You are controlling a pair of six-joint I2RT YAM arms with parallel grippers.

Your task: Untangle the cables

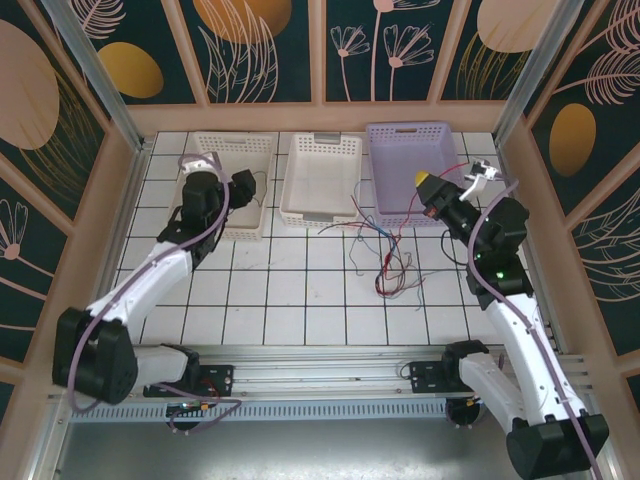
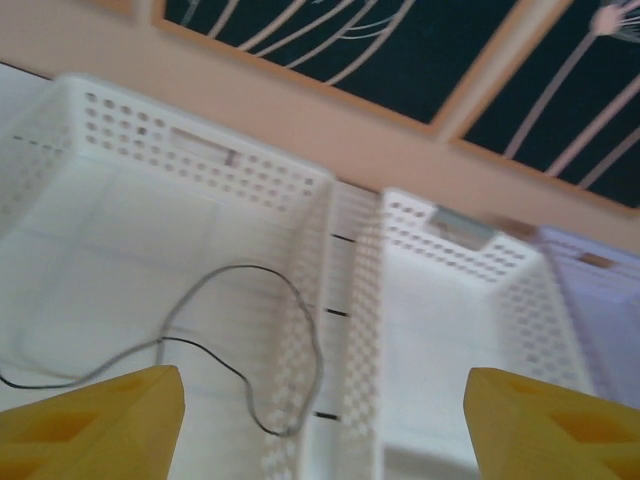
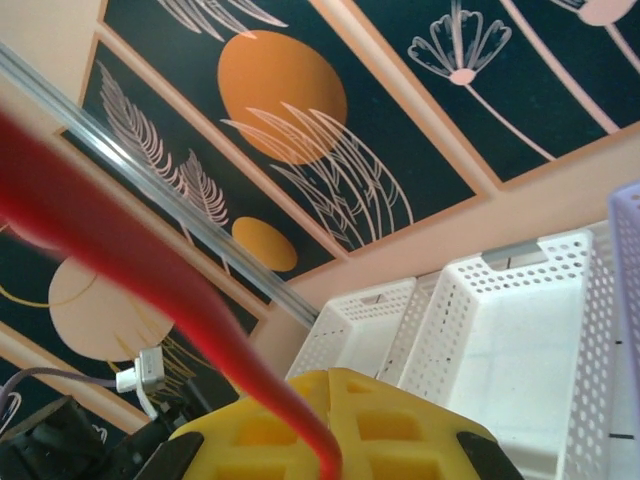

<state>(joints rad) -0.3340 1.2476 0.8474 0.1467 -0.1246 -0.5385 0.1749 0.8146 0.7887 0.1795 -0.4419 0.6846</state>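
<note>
Left in the overhead view, I am holding my left gripper [image 1: 243, 183] spread above the left white basket [image 1: 232, 140], with the black cable [image 2: 240, 266] lying inside it. Right of centre, the remaining tangle [image 1: 392, 268] is lying on the tiles [image 1: 300, 300]. My right gripper [image 1: 425, 182] is pinching the red cable [image 3: 150, 265], which I judge needs drawing free next.
</note>
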